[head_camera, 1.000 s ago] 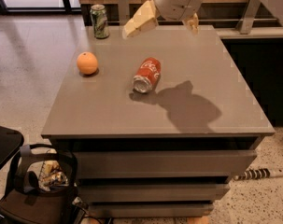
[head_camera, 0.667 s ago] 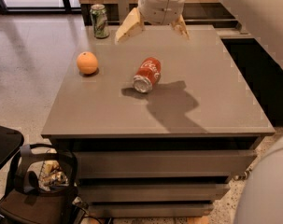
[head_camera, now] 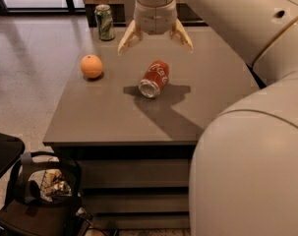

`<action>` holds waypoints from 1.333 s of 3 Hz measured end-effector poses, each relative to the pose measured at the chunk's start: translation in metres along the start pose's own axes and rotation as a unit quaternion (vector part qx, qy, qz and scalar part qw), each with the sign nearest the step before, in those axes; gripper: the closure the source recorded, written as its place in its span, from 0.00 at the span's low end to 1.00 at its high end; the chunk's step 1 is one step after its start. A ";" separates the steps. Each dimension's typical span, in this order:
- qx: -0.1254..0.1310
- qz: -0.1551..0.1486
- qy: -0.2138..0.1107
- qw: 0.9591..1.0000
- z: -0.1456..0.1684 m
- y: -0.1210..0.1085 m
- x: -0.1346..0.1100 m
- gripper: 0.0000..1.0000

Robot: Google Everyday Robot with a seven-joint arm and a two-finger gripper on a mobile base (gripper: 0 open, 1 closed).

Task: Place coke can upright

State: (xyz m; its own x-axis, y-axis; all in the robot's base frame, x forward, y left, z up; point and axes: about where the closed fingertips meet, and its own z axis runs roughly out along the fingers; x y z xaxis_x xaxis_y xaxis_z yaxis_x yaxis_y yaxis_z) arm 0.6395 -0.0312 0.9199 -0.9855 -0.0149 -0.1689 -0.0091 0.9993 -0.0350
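The coke can (head_camera: 155, 78) lies on its side near the middle of the grey table (head_camera: 114, 117), its silver end facing the front left. My gripper (head_camera: 155, 47) hangs above the table just behind the can, not touching it. Its two cream fingers (head_camera: 130, 39) are spread wide apart and empty, one on each side above the can.
An orange (head_camera: 91, 66) sits on the table's left side. A green and white can (head_camera: 105, 22) stands upright at the back left corner. My large white arm (head_camera: 256, 146) fills the right side. A black bag (head_camera: 40, 191) sits on the floor at the front left.
My gripper has moved left and toward the front, from the table's back edge to just above and behind the coke can. The can, orange and green can have not moved.
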 end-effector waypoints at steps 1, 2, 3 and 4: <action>-0.007 0.023 0.019 1.000 0.017 -0.002 -0.011 0.00; -0.024 0.054 0.031 0.998 0.029 -0.012 -0.013 0.00; -0.034 0.086 0.045 0.995 0.035 -0.024 -0.004 0.00; -0.036 0.102 0.053 0.993 0.038 -0.023 -0.001 0.00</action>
State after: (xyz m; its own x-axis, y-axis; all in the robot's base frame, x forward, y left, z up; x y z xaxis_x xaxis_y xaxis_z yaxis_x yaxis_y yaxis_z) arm 0.6468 -0.0557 0.8836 -0.9803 0.1882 -0.0600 0.1845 0.9809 0.0614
